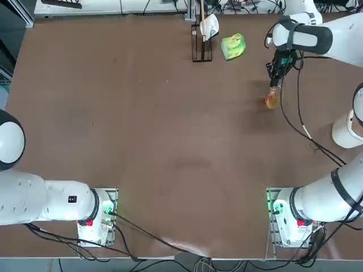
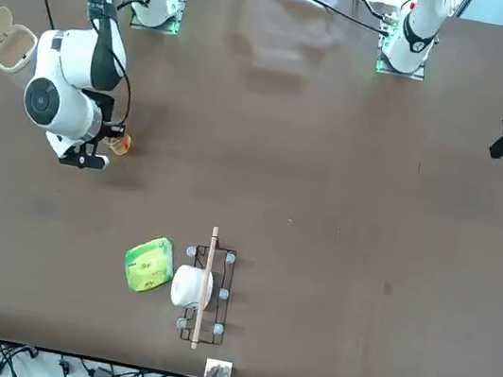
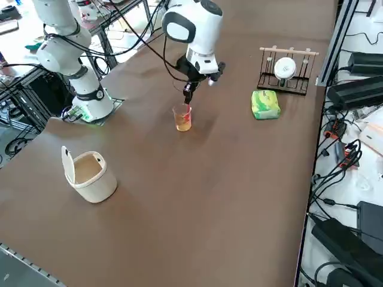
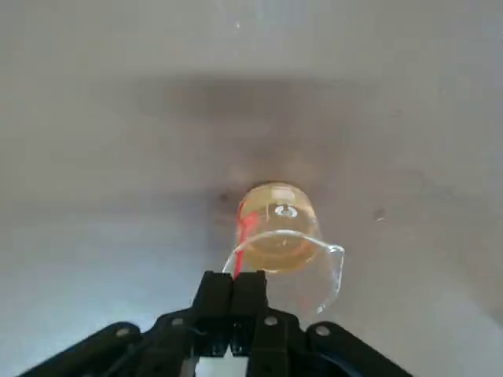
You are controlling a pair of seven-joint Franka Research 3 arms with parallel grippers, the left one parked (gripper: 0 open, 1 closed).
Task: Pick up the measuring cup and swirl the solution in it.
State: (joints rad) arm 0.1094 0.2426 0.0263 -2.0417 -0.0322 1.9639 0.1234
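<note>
I have the small clear plastic measuring cup (image 4: 326,271) with its amber solution (image 4: 275,253) over the table's right side, its rim pinched in the closed black right gripper (image 4: 233,276), between the green-yellow packet (image 1: 233,46) and the white lidded bin (image 3: 99,184).

Soft shadows and glare mark the tabletop (image 1: 170,141).

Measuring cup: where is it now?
In the right side view, the measuring cup hangs at the tips of the right gripper, between the white bin and the green-yellow packet.
</note>
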